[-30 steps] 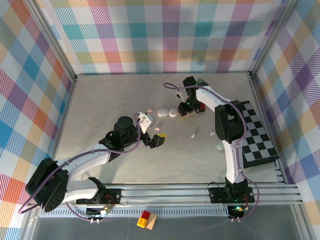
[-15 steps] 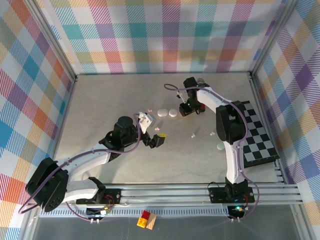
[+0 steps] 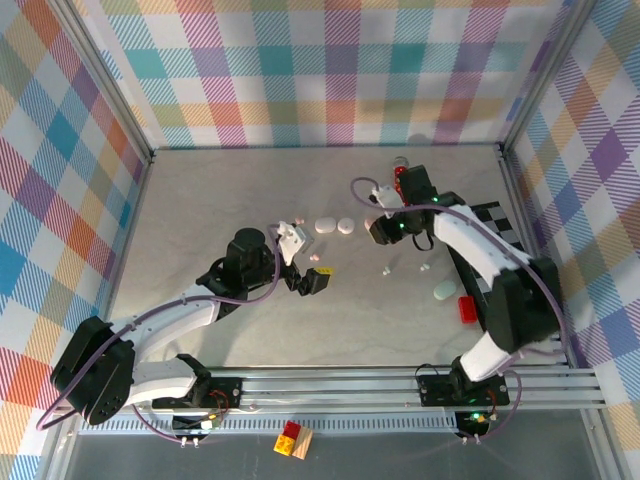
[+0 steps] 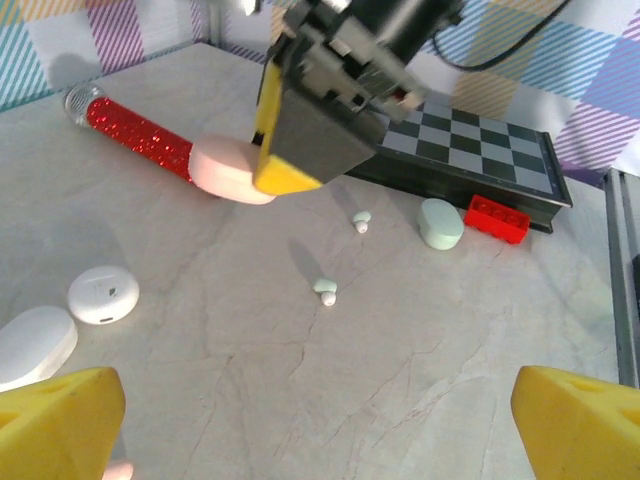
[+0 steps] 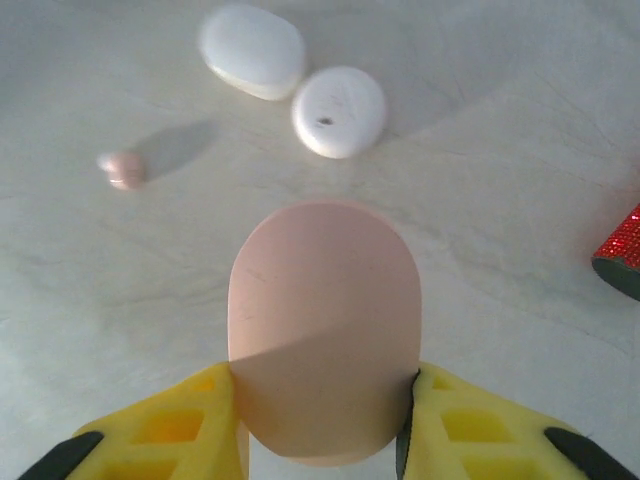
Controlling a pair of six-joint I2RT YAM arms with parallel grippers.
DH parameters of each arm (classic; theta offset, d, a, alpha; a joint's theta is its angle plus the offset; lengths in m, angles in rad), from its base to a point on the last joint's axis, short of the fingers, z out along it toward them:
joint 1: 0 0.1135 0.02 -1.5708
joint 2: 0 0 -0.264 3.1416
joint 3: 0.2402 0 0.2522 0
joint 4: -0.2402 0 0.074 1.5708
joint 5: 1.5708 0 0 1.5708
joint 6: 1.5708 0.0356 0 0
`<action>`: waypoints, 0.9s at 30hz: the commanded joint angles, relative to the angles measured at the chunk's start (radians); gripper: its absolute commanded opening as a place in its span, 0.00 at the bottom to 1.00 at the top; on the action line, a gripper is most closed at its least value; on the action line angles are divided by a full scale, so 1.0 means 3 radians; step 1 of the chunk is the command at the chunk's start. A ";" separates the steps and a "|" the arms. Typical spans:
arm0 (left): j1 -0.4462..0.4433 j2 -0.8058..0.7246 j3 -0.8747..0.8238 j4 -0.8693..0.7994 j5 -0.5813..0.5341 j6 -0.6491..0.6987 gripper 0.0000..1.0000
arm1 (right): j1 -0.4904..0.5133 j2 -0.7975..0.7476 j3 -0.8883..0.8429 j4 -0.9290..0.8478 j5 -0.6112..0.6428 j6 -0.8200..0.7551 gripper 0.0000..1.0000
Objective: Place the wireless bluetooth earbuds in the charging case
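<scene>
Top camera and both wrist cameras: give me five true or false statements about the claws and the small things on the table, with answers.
1. The right claw grips the pale pink pebble-shaped case. True.
2. The left claw is shut on something. False: its jaws stand wide open and empty.
3. The white oval case is stacked on the white round case. False: they lie side by side on the table.
4. The red plastic brick lies right beside the black-and-white checkerboard. True.
5. Two small white earbuds lie loose on the table. True.
</scene>
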 commanded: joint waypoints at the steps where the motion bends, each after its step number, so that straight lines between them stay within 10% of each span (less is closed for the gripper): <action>1: 0.0033 0.0003 0.0149 -0.0029 0.0247 0.0114 0.97 | 0.0003 -0.0399 -0.0187 0.0004 -0.0442 -0.0064 0.32; 12: 0.0017 0.0248 0.0433 -0.0136 0.0909 0.0368 0.83 | 0.0179 -0.1263 -0.0067 -0.0793 -0.1077 -0.0329 0.32; 27: -0.0105 0.0436 0.0775 -0.0545 0.1683 0.0395 0.69 | 0.0661 -0.1178 0.0169 -0.1119 -0.1316 -0.0615 0.32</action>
